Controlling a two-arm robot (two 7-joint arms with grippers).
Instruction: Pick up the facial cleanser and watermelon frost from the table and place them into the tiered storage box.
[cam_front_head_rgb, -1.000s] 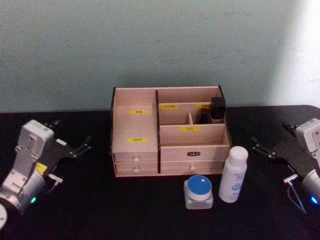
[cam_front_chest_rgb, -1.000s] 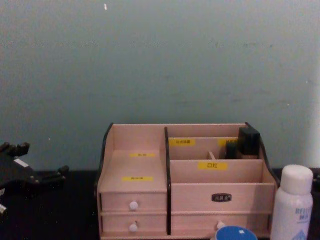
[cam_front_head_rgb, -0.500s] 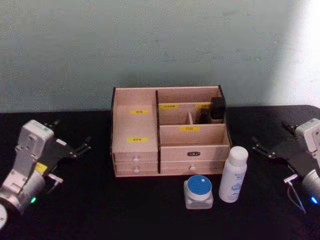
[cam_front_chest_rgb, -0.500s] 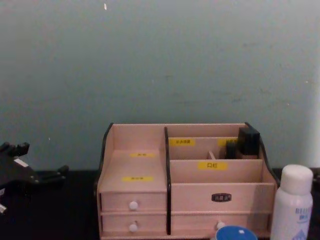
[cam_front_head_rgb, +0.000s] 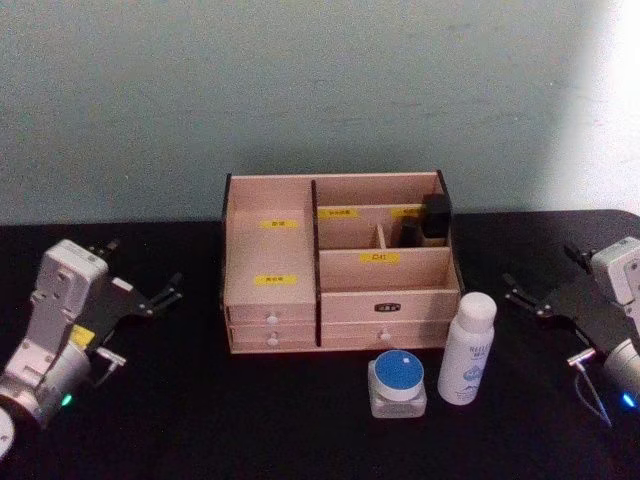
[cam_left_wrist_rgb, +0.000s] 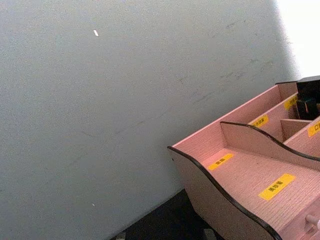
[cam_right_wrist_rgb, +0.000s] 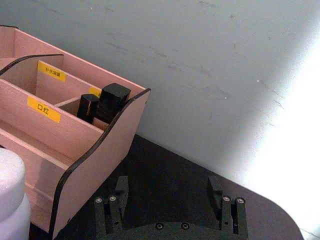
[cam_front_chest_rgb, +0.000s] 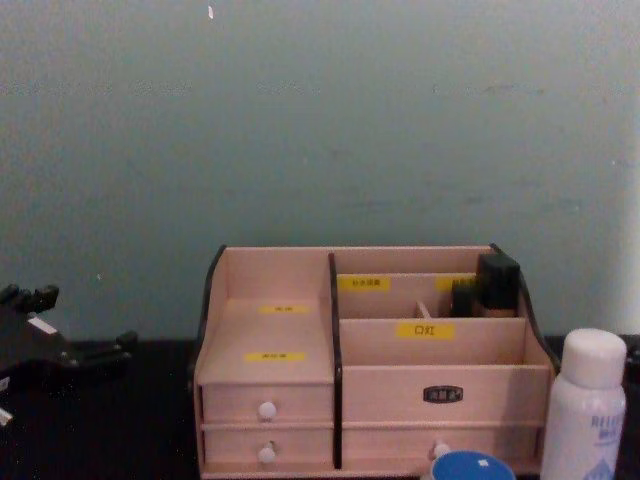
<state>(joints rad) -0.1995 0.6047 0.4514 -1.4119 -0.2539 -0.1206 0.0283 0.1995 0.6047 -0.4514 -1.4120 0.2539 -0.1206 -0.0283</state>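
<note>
The white bottle (cam_front_head_rgb: 468, 348) and blue-lidded jar (cam_front_head_rgb: 398, 383) stand upright before the tiered storage box's (cam_front_head_rgb: 385, 305) right half, nearer the right gripper (cam_front_head_rgb: 538, 272) than the left gripper (cam_front_head_rgb: 143, 262), both with fingers apart.

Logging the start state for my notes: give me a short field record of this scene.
box: tiered storage box, mid-table, drawers shut
inside: dark items in its rear right compartment
front: blue-lidded jar and white bottle, upright on the table before the box's right half
left end effector: open, empty, left of the box
right end effector: open, empty, right of the bottle
</note>
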